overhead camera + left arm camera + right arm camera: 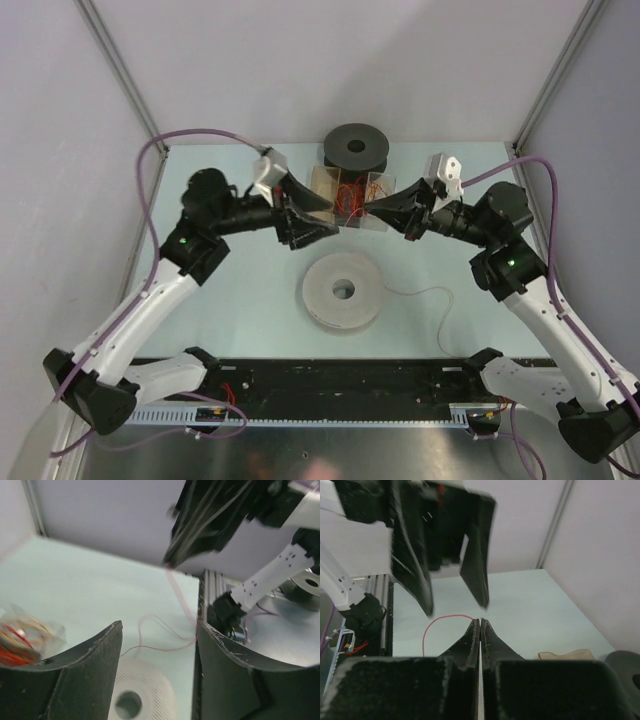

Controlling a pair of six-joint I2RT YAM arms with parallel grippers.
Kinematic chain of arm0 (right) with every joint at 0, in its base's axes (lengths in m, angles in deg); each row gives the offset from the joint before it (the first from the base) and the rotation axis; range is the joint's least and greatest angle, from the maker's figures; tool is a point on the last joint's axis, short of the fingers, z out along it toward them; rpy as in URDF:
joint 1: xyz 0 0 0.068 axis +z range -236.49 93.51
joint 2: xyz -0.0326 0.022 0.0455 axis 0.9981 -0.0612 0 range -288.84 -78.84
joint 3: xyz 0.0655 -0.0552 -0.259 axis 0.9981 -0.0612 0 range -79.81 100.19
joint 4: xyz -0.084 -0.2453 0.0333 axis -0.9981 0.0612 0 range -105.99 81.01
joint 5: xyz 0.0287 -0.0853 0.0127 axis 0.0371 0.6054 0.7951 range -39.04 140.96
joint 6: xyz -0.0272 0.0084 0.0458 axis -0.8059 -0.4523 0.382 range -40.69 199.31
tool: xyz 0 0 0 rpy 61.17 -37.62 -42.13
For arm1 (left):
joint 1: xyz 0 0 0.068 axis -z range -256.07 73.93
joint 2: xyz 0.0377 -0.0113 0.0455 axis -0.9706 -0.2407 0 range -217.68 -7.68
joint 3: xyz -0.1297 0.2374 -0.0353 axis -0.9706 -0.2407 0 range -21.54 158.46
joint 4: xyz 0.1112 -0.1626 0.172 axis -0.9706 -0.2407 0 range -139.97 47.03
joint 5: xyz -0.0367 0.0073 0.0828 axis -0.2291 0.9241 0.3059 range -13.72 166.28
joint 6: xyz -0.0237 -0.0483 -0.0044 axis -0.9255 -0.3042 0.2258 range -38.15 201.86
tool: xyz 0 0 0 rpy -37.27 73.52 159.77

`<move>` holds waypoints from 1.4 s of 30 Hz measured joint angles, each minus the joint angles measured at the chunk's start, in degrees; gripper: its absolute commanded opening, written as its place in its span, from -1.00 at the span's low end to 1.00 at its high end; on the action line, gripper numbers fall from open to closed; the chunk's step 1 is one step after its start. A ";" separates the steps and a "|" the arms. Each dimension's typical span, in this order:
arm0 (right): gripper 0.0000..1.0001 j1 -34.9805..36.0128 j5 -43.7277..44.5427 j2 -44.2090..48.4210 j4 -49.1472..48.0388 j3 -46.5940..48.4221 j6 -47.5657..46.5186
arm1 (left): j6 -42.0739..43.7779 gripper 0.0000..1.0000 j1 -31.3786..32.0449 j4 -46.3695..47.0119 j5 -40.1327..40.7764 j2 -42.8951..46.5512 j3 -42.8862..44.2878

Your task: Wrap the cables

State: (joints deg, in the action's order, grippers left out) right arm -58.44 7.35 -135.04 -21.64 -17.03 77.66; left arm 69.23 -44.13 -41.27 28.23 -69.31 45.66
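A very thin pale pink cable [425, 292] runs from the flat white spool [343, 290] and curls right toward the front rail; it loops on the table in the left wrist view [160, 649]. My left gripper [333, 218] is open and empty [159, 627], held above the table by the left side of a clear box [350, 198] of red wires. My right gripper [366, 209] is shut [480, 621], with a thin red wire [440, 619] arcing left from its tips. The two grippers face each other closely.
A black spool [356, 147] stands behind the clear box. A black rail [340, 378] runs along the near edge between the arm bases. Purple hoses [150, 200] hang along both arms. Walls enclose the table on three sides.
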 measured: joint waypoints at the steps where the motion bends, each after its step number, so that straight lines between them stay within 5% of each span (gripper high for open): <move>1: -1.00 1.01 0.00 0.46 0.37 0.00 -0.52 | -0.55 0.27 0.59 -1.11 0.24 -0.98 -0.98; 14: -1.00 7.65 0.90 1.38 6.86 -0.13 -6.12 | -2.01 0.12 2.21 -5.53 -0.79 -1.66 -3.56; 23: -1.00 7.87 1.11 2.51 10.97 -0.15 -9.97 | -4.50 0.12 -4.57 -7.30 -6.08 -1.99 -0.76; 42: -1.00 10.34 1.09 2.54 12.09 -0.15 -13.03 | -1.88 -0.04 3.39 -16.46 -5.53 -2.80 0.42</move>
State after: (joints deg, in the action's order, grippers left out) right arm -48.10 8.44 -132.51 -9.55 -17.18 64.63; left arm 67.35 -40.74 -57.73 22.70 -72.11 46.08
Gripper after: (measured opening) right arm 0.010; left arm 0.495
